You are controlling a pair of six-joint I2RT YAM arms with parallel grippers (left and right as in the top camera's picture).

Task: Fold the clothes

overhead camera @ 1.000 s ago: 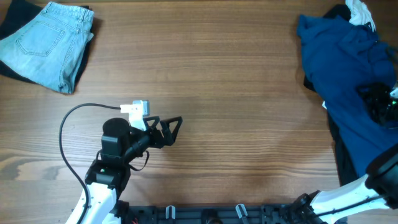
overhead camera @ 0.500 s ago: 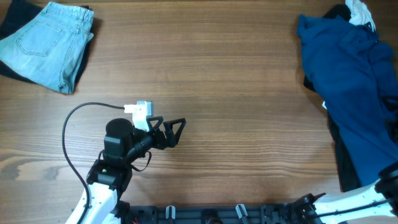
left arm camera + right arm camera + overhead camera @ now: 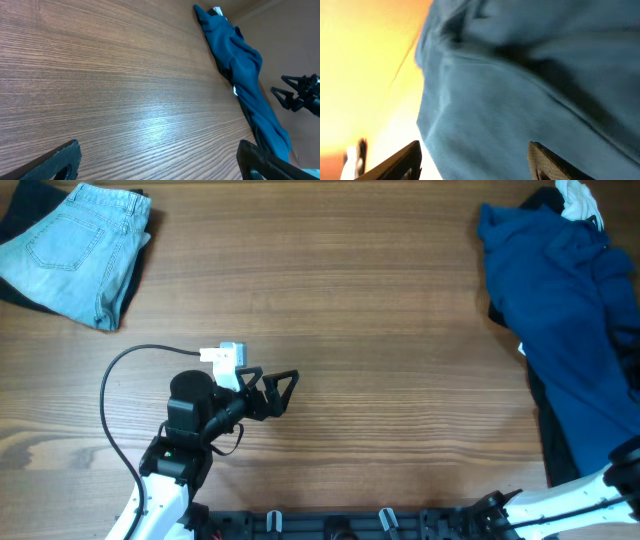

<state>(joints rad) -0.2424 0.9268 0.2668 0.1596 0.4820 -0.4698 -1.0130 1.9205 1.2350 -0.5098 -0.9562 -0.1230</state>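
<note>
Wood-grain bench (image 3: 380, 310), nothing on it across the middle of the overhead view. Shirt (image 3: 560, 310) lies in a crumpled heap along the right edge, from upper right down toward lower right. It is creased and bunched, with no neat edges and the sleeves not laid out. White garment (image 3: 577, 196) pokes out at the heap's top end, touching the shirt. Some black cloth shows at the shirt's left rim. Jeans (image 3: 75, 245) sit in the upper left corner in a folded stack with dark cloth under them, well apart from the shirt.

Left arm (image 3: 185, 420) is at lower left over bare wood, well apart from the shirt. Left jaws are wide apart and hold nothing. The left wrist view shows only wood between them, shirt far off at upper right.

Right arm (image 3: 570, 495) enters at the lower right corner and runs out of the overhead frame, so its jaws are only partly seen there. The right wrist view is blurry, with teal fabric filling it close up. Both fingers (image 3: 395, 160) stand apart at the bottom corners, no cloth seen pinched between them. So right jaws are apart, close to the shirt. Touching or not, cannot tell.

Progress, my read: shirt folding not begun, nothing spread flat and no fold made. Left to do: pull the shirt to the bare centre, flatten it, turn sleeves in, fold over. Jeans look done but are not the target.
</note>
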